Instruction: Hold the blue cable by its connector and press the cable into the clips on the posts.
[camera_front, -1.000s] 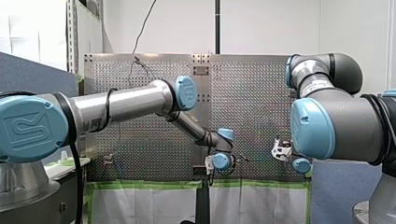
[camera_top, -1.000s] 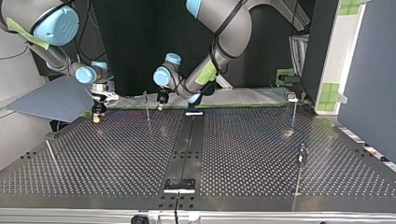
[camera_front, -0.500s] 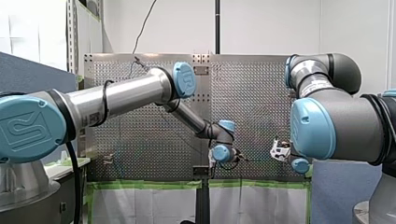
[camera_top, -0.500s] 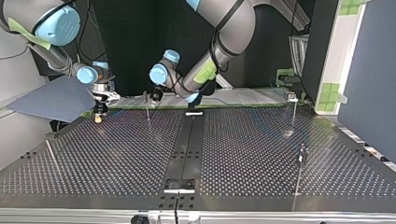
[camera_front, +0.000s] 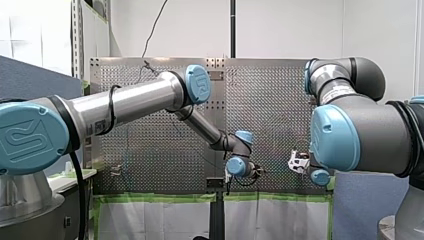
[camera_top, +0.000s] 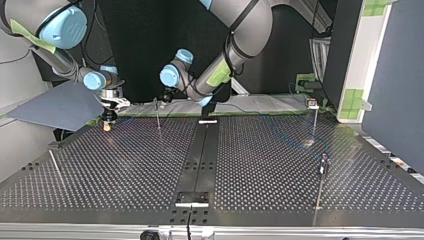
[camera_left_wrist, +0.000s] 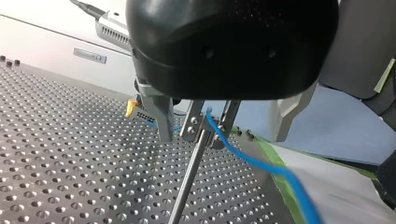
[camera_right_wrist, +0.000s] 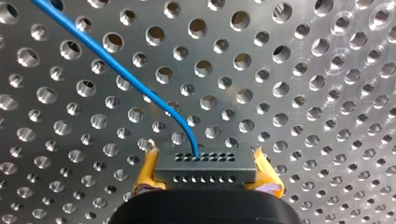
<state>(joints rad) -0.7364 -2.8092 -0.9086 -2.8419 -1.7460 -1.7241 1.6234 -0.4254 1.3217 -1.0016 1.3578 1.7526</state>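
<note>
In the right wrist view my right gripper (camera_right_wrist: 205, 179) is shut on the grey connector (camera_right_wrist: 205, 163), with yellow pads (camera_right_wrist: 147, 172) on both its sides. The blue cable (camera_right_wrist: 116, 70) leaves the connector and runs off over the perforated table. In the left wrist view my left gripper (camera_left_wrist: 196, 135) is open, its metal fingers (camera_left_wrist: 163, 119) standing either side of a thin post's (camera_left_wrist: 187, 182) top. The blue cable (camera_left_wrist: 252, 161) passes between them at the clip. In the top view my right gripper (camera_top: 106, 120) is at the left, and my left gripper (camera_top: 164, 97) is just behind the post (camera_top: 157, 114).
More thin posts stand at the top view's right (camera_top: 315, 117), (camera_top: 322, 172) and its left (camera_top: 55, 165). A black rail (camera_top: 200, 160) runs down the table's middle. Green tape (camera_left_wrist: 280, 172) lines the table's edge near my left gripper.
My left arm has swung its wrist towards the post at the top view's left and brought its gripper up to the post's top. My right gripper has stayed nearly still.
</note>
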